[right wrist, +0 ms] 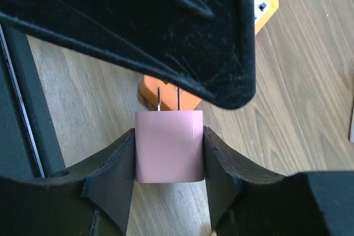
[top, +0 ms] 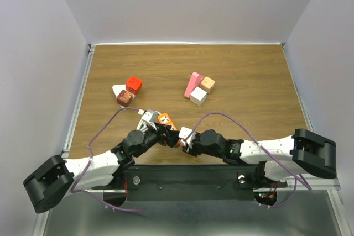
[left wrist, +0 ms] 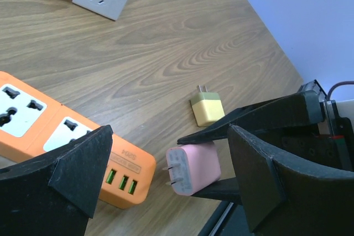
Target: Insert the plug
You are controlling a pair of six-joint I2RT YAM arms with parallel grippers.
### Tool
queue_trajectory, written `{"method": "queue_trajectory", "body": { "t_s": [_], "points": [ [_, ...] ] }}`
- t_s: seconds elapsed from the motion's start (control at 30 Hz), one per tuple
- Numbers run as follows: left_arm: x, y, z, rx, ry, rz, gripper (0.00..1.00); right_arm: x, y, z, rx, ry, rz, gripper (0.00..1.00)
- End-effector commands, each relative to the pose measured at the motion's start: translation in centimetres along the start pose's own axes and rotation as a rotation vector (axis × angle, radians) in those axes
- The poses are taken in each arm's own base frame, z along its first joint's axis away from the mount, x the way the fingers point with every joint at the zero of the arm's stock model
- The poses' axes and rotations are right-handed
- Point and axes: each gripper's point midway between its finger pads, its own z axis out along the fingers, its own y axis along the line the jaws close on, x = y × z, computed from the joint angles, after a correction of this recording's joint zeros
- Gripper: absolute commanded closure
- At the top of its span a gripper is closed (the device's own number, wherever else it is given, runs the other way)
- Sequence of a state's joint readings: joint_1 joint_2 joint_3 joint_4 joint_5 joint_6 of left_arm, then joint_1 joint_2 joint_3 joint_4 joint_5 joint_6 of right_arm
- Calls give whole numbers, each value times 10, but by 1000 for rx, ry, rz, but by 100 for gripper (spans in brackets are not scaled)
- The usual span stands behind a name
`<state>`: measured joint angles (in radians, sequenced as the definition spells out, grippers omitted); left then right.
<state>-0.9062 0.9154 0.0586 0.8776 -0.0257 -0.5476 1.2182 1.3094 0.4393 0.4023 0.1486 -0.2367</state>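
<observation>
right jaws clamp the pink plug (right wrist: 168,146), prongs aimed at orange strip (left wrist: 130,161); left jaws wide.

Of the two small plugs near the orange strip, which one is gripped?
The pink plug, clamped in the right pincer with prongs toward the orange power strip; the yellow plug lies free on the table.

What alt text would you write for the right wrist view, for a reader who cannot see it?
The right hand grips a pink plug by its sides, its two prongs pointing at the end of an orange power strip on the wooden table. A black finger of the other arm fills the top.
</observation>
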Motion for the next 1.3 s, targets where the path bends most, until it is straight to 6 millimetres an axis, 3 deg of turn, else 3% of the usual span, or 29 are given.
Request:
{"method": "queue_trajectory", "body": {
  "t_s": [0.0, 0.17, 0.43, 0.67, 0.93, 1.03, 1.07, 1.13, 1.17, 1.27],
  "points": [
    [13, 0, -7, 27, 15, -17, 4, -36, -5, -2, 11, -122, -46, 87],
    [18, 1, -6, 23, 33, -28, 4, -48, -9, -12, 25, -178, -79, 87],
    [22, -16, -6, 106, 52, -39, 7, -61, -8, -26, 6, -247, -95, 86],
    [31, -29, -7, 179, 96, -33, 28, -60, -11, -23, 25, -240, -110, 85],
    [47, -45, -9, 266, 159, -44, 35, -66, -20, -26, 67, -255, -143, 85],
    [43, -54, -11, 313, 147, -45, 46, -69, -20, -28, 67, -266, -150, 84],
    [42, -59, -13, 336, 147, -45, 62, -70, -20, -28, 67, -268, -150, 83],
    [35, -66, -14, 372, 122, -43, 81, -69, -21, -28, 70, -267, -149, 79],
    [34, -69, -15, 387, 117, -40, 99, -69, -21, -28, 73, -267, -144, 74],
    [33, -72, -22, 421, 104, -37, 100, -68, -24, -28, 89, -267, -123, 56]
  ]
}}
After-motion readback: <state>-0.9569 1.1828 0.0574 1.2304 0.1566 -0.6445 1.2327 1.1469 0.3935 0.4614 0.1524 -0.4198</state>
